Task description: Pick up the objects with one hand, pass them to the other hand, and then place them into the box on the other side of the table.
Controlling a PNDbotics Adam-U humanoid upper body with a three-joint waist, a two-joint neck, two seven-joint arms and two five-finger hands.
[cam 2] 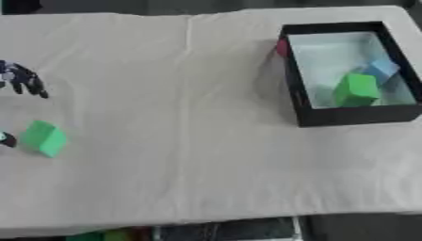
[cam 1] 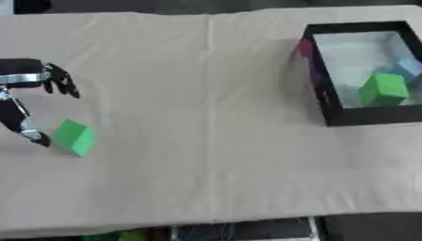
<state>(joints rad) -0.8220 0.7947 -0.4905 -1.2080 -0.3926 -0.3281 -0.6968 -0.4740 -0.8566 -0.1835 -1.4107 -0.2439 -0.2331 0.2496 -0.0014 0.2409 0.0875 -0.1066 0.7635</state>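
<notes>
Cloth of a pale beige covers the table (cam 1: 206, 117), and the robot's left hand (cam 1: 33, 94) reaches in over it from the left edge. The hand is spread: its dark fingers (cam 1: 62, 82) point toward the table's middle on the far side, while the thumb (cam 1: 29, 132) stretches down on the near side, so a wide gap lies between them and nothing is held. A green block (cam 1: 74, 137) lies on the cloth just beside the tip of the thumb, turned at an angle, on the side of the hand that faces the table's middle; whether the thumb touches it cannot be told. Well apart from the hand, across the table at the far right, stands a black box (cam 2: 346, 115) with a pale floor. Inside it, toward the wall nearest the robot, rests a second green block (cam 2: 356, 89), and a light blue block (cam 2: 381, 69) lies touching it on its far right side. A small patch of pink or red (cam 2: 282, 47) shows at the box's outer left wall, on the side facing the hand; what it is cannot be made out. The right hand shows in neither view.
</notes>
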